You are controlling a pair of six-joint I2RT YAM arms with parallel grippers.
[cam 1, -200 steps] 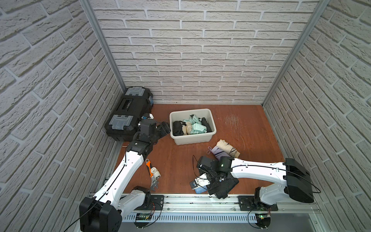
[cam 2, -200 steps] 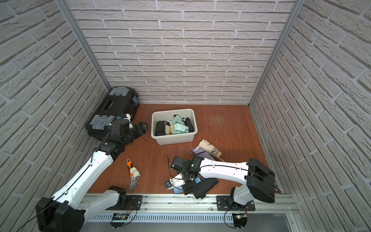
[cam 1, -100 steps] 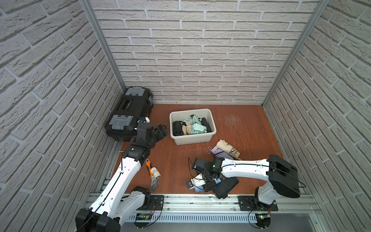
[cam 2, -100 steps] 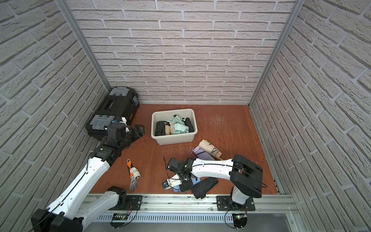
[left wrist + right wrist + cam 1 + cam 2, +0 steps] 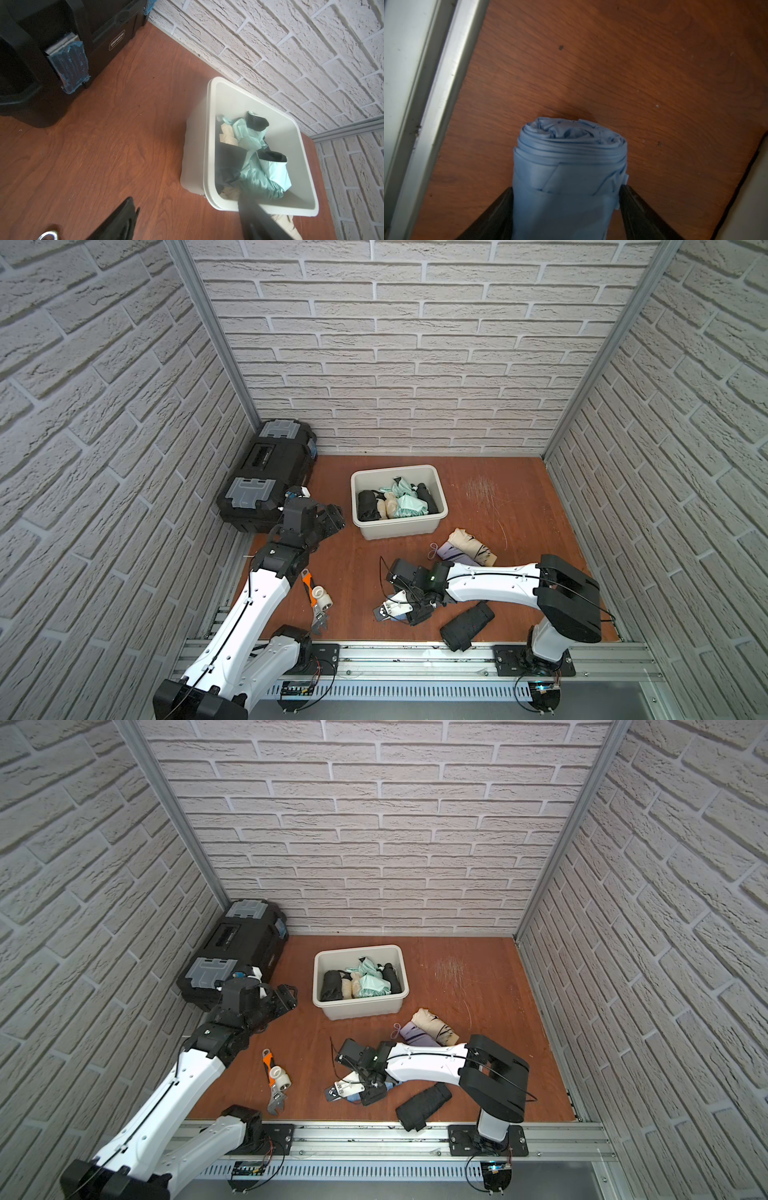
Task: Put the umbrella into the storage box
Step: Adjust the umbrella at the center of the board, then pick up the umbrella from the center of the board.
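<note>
Brick walls close round the wooden table (image 5: 498,506). Towards its back edge the storage box (image 5: 399,531) already holds several folded umbrellas (image 5: 409,506); loose umbrellas (image 5: 471,545) remain. Near the front edge the right gripper (image 5: 565,187) clasps both sides of the blue umbrella (image 5: 569,158), long axis across the fingers (image 5: 643,214), rolled end towards the left. Left gripper (image 5: 186,197), beside the box, gapes empty.
</note>
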